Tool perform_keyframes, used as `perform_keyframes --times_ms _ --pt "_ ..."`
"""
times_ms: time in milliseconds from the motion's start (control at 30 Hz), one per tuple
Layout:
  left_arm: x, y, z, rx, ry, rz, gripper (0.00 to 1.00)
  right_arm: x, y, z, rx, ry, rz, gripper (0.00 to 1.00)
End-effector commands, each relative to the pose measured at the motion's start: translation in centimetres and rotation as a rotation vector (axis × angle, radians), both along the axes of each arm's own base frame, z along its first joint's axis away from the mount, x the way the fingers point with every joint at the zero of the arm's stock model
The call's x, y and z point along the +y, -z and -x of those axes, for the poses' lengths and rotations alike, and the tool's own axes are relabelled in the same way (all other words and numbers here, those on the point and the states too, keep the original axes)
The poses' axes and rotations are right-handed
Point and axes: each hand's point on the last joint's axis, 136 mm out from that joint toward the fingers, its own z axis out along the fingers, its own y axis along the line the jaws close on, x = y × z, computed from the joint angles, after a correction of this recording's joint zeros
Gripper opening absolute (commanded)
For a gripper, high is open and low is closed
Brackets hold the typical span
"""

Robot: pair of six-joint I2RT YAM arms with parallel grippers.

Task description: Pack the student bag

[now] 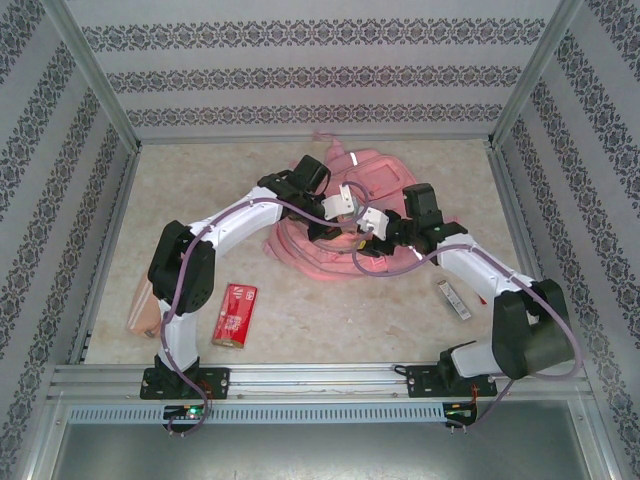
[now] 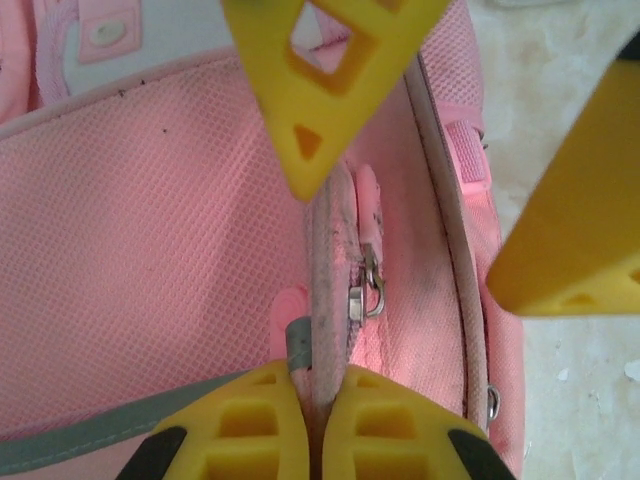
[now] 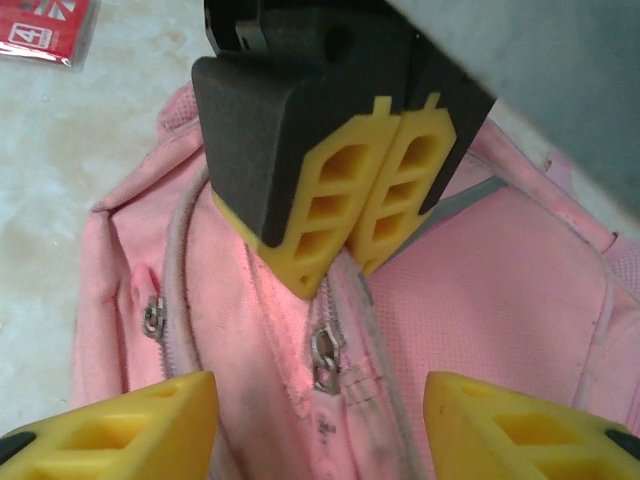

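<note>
**Backpack** (image 1: 388,172): soft pink fabric, lying flat a little toward 12 o'clock from the table's centre in the top view. A pale reflective strip (image 1: 356,160) sits at its 12 o'clock edge, and pink straps (image 1: 295,245) bunch at its 11 o'clock side. Close up, the cloth is a fine mesh, soiled along a raised zip seam (image 3: 335,310). The right wrist view shows 2 metal zip pulls: 1 on the seam (image 3: 325,362) and 1 toward 9 o'clock of it (image 3: 153,316).

**Left gripper** (image 3: 340,272): jaws clenched, pinching the zip seam of the backpack.

**Right gripper** (image 3: 320,390): jaws released, its 2 yellow fingers standing apart on either side of the seam and facing the left gripper.

**Table** (image 1: 200,190): beige, marbled surface. A red packet (image 1: 235,312) lies at 7 o'clock of the backpack, and a slim pale object (image 1: 453,300) at 4 o'clock. A tan object (image 1: 143,305) is partly hidden behind the left arm.

**Enclosure**: walls (image 1: 300,70) papered in pale stripes with grey ornamental bands. Metal rails (image 1: 320,375) run along the near edge.
</note>
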Motion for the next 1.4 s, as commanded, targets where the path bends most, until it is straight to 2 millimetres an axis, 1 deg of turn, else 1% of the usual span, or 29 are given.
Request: perform_keyframes --times_ms 0,100,200,267,333,400,467,600,667,767,933,1033,1133,1167,1200,1367 --pt "-2.4 -4.1 1.4 -0.072 0.136 0.154 0.0 1.0 -0.9 -1.1 -0.058 -0.043 -0.019 0.55" --pt "-2.5 -4.3 1.3 -0.083 0.137 0.166 0.01 1.2 0.1 -1.2 -0.033 -0.061 0.005 0.52" --pt "-2.6 -4.9 1.2 -0.094 0.126 0.2 0.03 1.2 1.7 -1.2 -0.004 -0.07 0.041 0.5" --pt "-2.5 -5.4 1.2 -0.101 0.122 0.231 0.03 1.3 2.1 -1.2 0.005 -0.074 0.041 0.49" --pt "-2.4 -5.6 1.3 -0.109 0.122 0.26 0.03 1.5 2.6 -1.2 0.011 -0.082 0.046 0.45" --pt "-2.1 -5.7 1.3 -0.121 0.118 0.284 0.04 1.5 2.9 -1.1 0.018 -0.092 0.042 0.43" --pt "-1.8 -5.5 1.4 -0.138 0.122 0.292 0.04 1.6 2.8 -0.8 0.012 -0.11 0.014 0.43" --pt "-1.2 -4.6 1.4 -0.163 0.135 0.275 0.05 1.2 3.4 -0.5 -0.017 -0.136 0.031 0.45" --pt "-0.9 -3.8 1.3 -0.153 0.131 0.266 0.07 0.9 3.4 -0.4 -0.031 -0.141 0.032 0.46" --pt "-0.2 -2.4 1.0 -0.095 0.109 0.269 0.08 0.6 3.2 -0.4 -0.055 -0.148 0.04 0.49" --pt "0.9 -0.4 0.6 0.008 0.068 0.27 0.12 0.4 2.6 -0.6 -0.103 -0.15 0.053 0.5" --pt "1.0 0.1 0.9 0.053 0.067 0.252 0.17 0.5 2.5 -0.7 -0.129 -0.158 0.067 0.5" --pt "1.2 -0.3 0.9 0.079 0.031 0.258 0.23 0.9 2.3 -0.7 -0.145 -0.167 0.076 0.5" --pt "1.3 -0.6 0.7 0.083 0.004 0.26 0.31 1.1 2.2 -0.6 -0.147 -0.173 0.074 0.5" --pt "1.5 -0.9 0.3 0.083 -0.035 0.26 0.33 1.3 2.2 -0.6 -0.148 -0.176 0.075 0.5" --pt "3.4 -3.4 -0.7 0.152 -0.259 0.283 0.35 1.9 2.6 -0.6 -0.145 -0.2 0.106 0.53"
